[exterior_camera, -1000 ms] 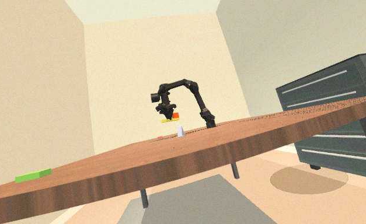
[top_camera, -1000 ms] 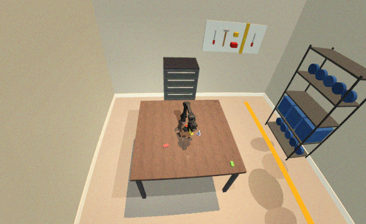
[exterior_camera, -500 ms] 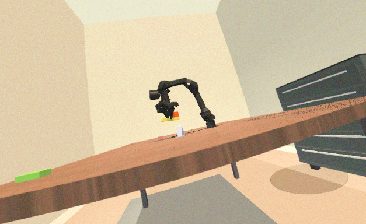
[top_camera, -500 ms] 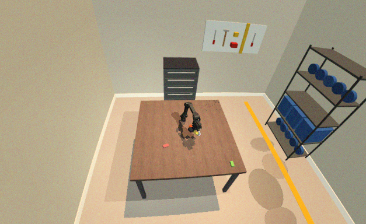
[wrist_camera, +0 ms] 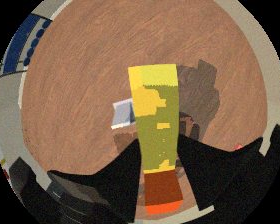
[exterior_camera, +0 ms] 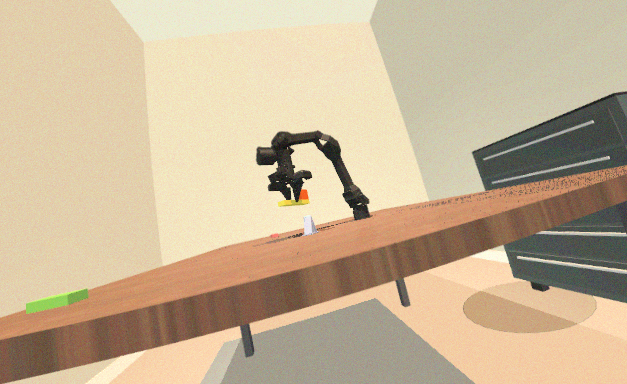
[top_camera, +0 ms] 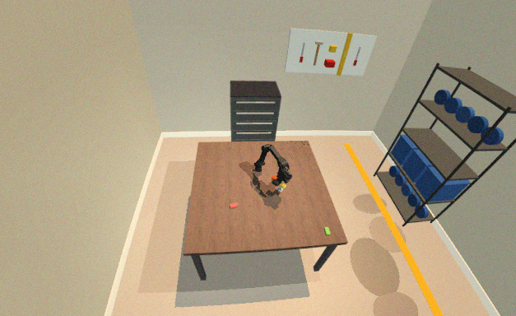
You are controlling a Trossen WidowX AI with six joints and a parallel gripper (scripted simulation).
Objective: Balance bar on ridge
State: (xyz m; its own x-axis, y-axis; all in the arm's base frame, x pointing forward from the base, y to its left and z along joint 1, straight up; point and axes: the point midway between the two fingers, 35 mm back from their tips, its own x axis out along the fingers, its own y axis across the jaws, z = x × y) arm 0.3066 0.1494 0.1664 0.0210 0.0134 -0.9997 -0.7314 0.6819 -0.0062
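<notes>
The yellow bar (top_camera: pixel 283 186) (exterior_camera: pixel 285 204) (wrist_camera: pixel 158 120) carries an orange block (top_camera: pixel 274 178) (exterior_camera: pixel 304 194) (wrist_camera: pixel 163 206) at one end. My gripper (exterior_camera: pixel 293 198) (wrist_camera: pixel 157 140) is shut on the bar, nearer its orange-block end, and holds it in the air, roughly level. The pale grey ridge (top_camera: pixel 280 189) (exterior_camera: pixel 309 226) (wrist_camera: pixel 122 114) stands upright on the table, lower than the bar, with a visible gap between them in the exterior view. In the wrist view the ridge shows just left of the bar, which hides part of it.
A small red block (top_camera: pixel 234 205) (exterior_camera: pixel 274 235) lies on the wooden table (top_camera: pixel 220 173) (exterior_camera: pixel 252 260). A green block (top_camera: pixel 327 231) (exterior_camera: pixel 54 302) lies near a table corner. A drawer cabinet (top_camera: pixel 254 90) (exterior_camera: pixel 547 150) stands beyond the table.
</notes>
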